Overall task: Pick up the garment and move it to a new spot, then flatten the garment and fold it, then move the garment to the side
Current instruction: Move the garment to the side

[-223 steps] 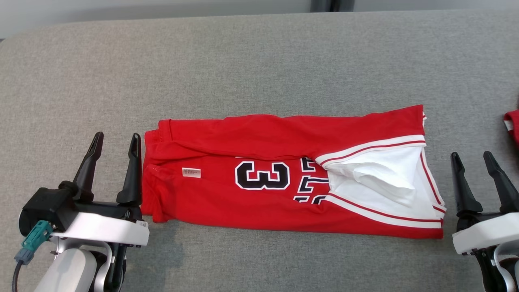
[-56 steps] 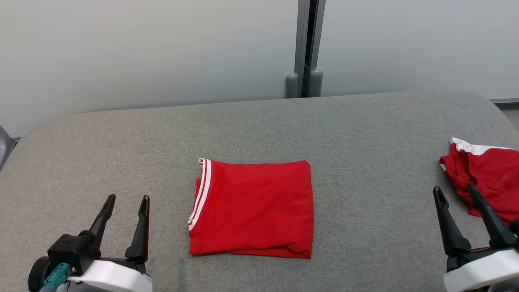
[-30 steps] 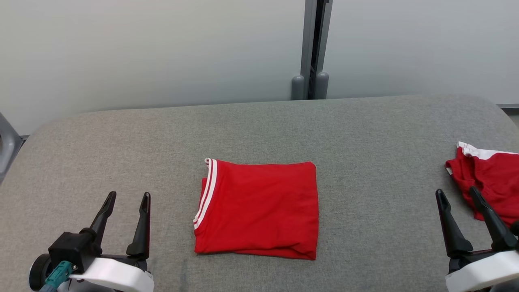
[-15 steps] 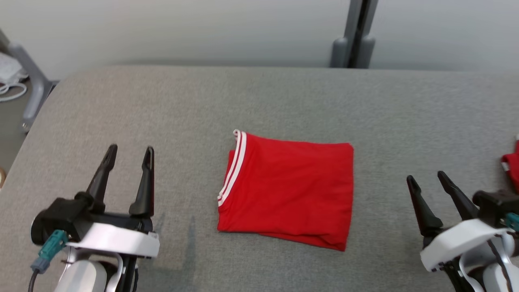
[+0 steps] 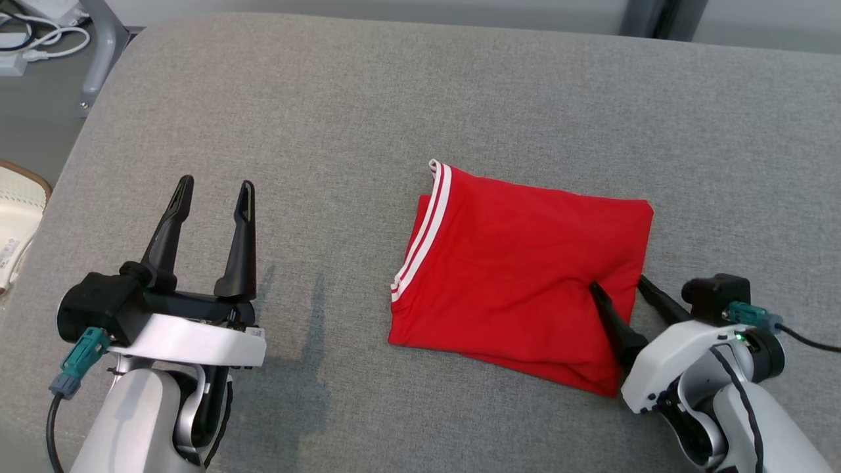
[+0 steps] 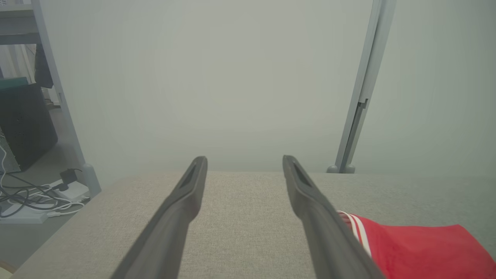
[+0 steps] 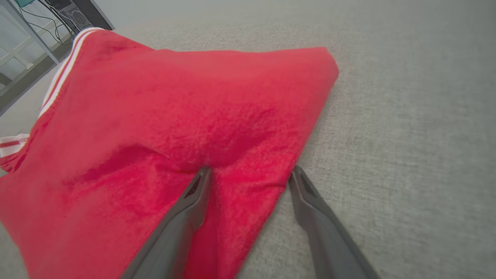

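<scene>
Head view: the folded shirt (image 5: pixel 519 276) lies on the grey counter (image 5: pixel 341 98), striped trim to the left. The left tool (image 5: pixel 216 182) hovers wide and empty, well left of it. The right tool (image 5: pixel 617 282), spread wide, straddles the shirt's near right edge.

Left wrist view: the shirt (image 6: pixel 418 248) sits at lower right.

Right wrist view: one finger is on the red cloth, the other on bare counter.

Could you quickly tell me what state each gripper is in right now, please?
Left gripper: open, holding nothing, left of the garment.
Right gripper: open, jaws straddling the garment's right edge, not closed on it.
</scene>
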Tool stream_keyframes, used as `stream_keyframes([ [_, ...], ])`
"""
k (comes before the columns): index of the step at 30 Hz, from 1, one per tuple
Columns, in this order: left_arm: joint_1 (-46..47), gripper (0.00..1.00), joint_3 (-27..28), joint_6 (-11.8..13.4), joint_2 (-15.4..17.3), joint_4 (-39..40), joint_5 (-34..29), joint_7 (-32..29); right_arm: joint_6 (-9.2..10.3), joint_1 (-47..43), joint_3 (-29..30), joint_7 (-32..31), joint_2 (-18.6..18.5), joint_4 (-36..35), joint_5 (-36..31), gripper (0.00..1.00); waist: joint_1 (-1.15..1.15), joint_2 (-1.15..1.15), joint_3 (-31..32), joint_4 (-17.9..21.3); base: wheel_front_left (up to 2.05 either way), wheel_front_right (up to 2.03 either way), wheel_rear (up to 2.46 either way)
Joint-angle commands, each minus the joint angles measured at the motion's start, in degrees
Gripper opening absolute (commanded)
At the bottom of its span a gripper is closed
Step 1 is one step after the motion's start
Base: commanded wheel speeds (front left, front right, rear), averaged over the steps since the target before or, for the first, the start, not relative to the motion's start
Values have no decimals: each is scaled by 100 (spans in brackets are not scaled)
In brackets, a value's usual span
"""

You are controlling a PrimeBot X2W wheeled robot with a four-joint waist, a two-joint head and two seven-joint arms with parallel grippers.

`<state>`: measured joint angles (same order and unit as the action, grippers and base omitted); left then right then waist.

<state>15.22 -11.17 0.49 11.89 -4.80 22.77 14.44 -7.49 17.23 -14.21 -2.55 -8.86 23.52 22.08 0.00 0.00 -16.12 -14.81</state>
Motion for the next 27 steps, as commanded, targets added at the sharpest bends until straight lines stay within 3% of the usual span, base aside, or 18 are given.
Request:
stream_keyframes([
  [1,116,100,26,-50,-5,-33,-35,30,0,67,-95,-94,-37,144,73,100,0,0,-48,-35,0,0,0],
  [3,146,100,47,-70,-23,-77,-59,42,0,139,-154,-119,-41,310,126,97,0,0,-74,-34,0,0,0],
  [4,174,100,60,-88,-34,-95,-69,48,1,183,-167,-86,-32,360,161,43,0,0,-86,-32,0,0,0],
  [5,200,100,60,-102,-34,-112,-98,53,1,218,-200,-76,-27,410,186,2,0,0,-93,-27,0,0,0],
  [14,149,100,182,-179,-34,-181,-215,65,8,172,-523,-28,-340,324,203,0,0,0,16,347,0,0,0],
  [20,42,100,249,-191,122,-73,-299,62,8,-398,-390,9,-800,-226,9,0,0,0,133,1053,0,0,0],
  [27,51,100,231,-174,264,122,-342,-67,2,-787,-112,-59,-1060,-796,-213,0,0,0,101,1738,0,0,0],
])
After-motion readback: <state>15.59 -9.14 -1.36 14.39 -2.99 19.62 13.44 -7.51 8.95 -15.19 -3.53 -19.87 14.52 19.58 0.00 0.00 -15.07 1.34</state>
